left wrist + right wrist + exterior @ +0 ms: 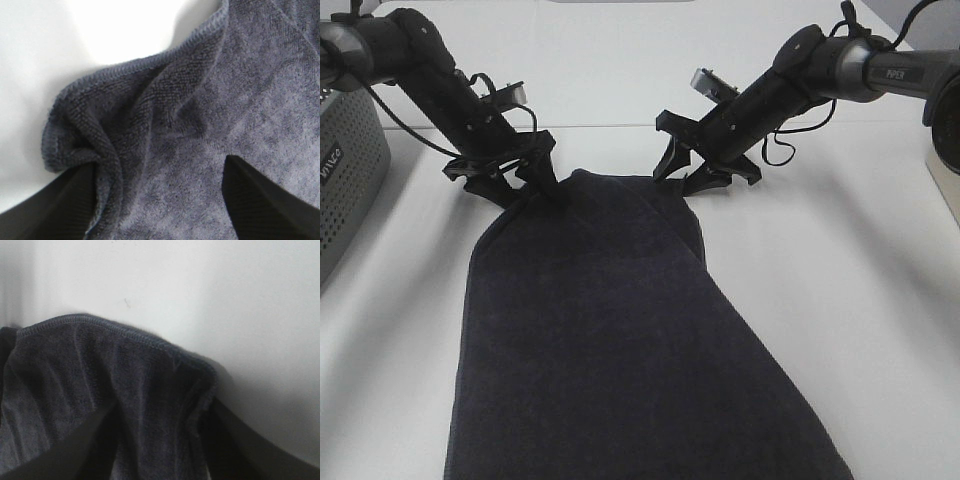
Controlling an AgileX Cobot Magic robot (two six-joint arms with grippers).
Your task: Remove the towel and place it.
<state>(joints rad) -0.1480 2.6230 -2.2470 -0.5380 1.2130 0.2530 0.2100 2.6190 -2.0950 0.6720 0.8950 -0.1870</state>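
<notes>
The dark charcoal towel [620, 340] lies spread on the white table [840, 260], running from the grippers toward the near edge. My left gripper [528, 185] stands at its far left corner. In the left wrist view the jaws [159, 167] are apart, with the cloth [225, 100] flat between them and a bunched fold against one finger [70, 195]. My right gripper [688, 178] straddles the far right corner. In the right wrist view its gripper [160, 410] has the hemmed corner [100, 365] rising between the fingers, which still stand apart.
A grey perforated basket [340, 170] stands at the left edge of the table, close to the left arm. A pale object [945, 140] sits at the right edge. Bare table lies on both sides of the towel.
</notes>
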